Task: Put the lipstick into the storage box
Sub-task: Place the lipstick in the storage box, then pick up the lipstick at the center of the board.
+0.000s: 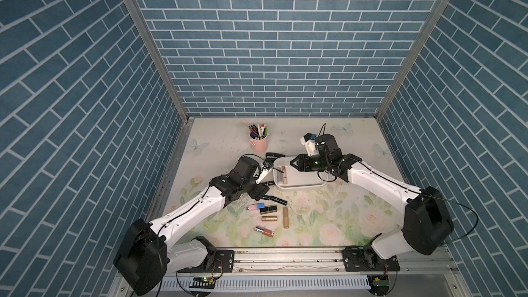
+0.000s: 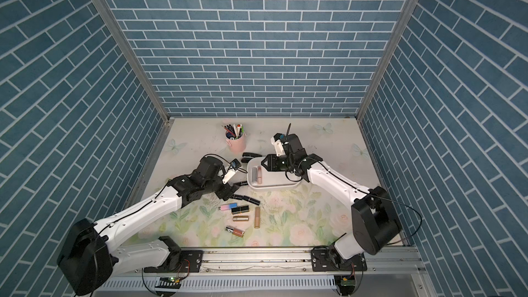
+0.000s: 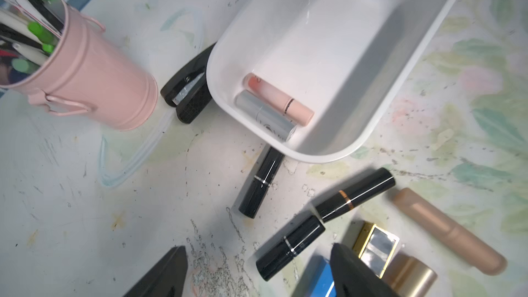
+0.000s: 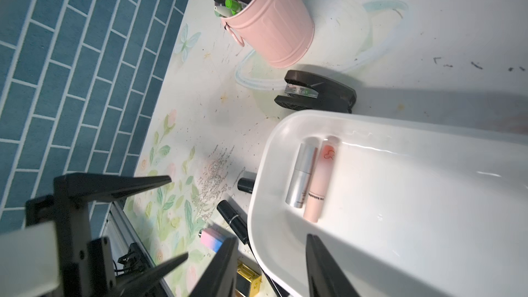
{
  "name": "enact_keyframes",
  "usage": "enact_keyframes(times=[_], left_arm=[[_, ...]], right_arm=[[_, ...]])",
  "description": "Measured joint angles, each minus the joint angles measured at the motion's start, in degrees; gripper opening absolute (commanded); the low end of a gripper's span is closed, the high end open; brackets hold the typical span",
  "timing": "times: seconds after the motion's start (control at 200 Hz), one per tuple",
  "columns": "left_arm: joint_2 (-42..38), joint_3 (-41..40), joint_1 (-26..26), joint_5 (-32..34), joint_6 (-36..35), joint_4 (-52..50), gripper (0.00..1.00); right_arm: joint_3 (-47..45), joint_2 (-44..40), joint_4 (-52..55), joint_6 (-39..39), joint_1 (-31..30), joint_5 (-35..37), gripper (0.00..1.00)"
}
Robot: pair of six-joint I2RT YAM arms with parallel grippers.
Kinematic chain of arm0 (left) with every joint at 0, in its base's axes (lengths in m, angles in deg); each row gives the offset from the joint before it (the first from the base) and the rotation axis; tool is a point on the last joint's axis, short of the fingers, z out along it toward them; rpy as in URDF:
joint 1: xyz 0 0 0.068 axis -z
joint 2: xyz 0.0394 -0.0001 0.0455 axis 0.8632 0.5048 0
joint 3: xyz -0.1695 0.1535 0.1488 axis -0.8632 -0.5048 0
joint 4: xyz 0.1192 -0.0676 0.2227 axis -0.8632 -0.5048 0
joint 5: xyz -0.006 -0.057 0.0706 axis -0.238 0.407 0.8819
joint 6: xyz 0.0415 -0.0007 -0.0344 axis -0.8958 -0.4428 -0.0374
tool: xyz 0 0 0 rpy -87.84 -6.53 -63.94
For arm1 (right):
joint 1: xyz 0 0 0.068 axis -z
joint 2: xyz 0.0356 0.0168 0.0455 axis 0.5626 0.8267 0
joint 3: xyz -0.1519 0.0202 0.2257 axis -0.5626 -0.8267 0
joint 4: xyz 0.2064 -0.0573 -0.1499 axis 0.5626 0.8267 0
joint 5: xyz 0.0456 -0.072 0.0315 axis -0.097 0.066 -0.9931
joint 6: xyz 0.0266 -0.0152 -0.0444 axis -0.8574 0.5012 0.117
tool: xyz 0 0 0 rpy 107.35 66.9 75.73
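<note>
The floral surface (image 1: 328, 224) carries the white box (image 1: 305, 181) at mid-field, with loose lipsticks scattered to its near left. The left hand (image 3: 257, 247) hangs low over that scatter, its fingers spread wide and empty. The right hand (image 4: 271, 237) hovers above the box's left end, its fingers partly apart with nothing between them.

The step looks like the next pick, by the left hand. To do it well, it should settle on one tube, turn the fingers square across its length, and come down with a finger on each side before closing. The tubes are round and glossy, so a grip away from the middle would likely let one roll or slip out. Their neighbours lie close and could be knocked. The right hand should probably clear the box before the drop.

A short black lipstick (image 3: 290, 248) lies slanted between the left fingers, nearer one than the other. A longer black tube (image 3: 354, 194) lies just beside its end. In the box's left end, a silver lipstick (image 3: 265, 115) and a pink lipstick (image 3: 278, 98) lie touching.
</note>
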Motion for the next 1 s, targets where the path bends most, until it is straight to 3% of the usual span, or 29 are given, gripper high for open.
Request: enact_keyframes(times=[0.155, 0.66, 1.0], left_arm=[[5.66, 2.16, -2.84, 0.59, -4.07, -1.20, 0.76], [20.02, 9.07, -2.95, -0.70, -11.41, -2.12, 0.70], [23.23, 9.29, -2.95, -2.01, -12.57, -2.47, 0.65]], right_arm=[[-4.13, -3.32, 0.81, -0.02, 0.00, 0.50, 0.44], [-5.57, -6.01, 2.32, 0.00, 0.20, 2.97, 0.44], [-5.57, -5.84, 2.73, 0.04, 0.70, 3.58, 0.45]])
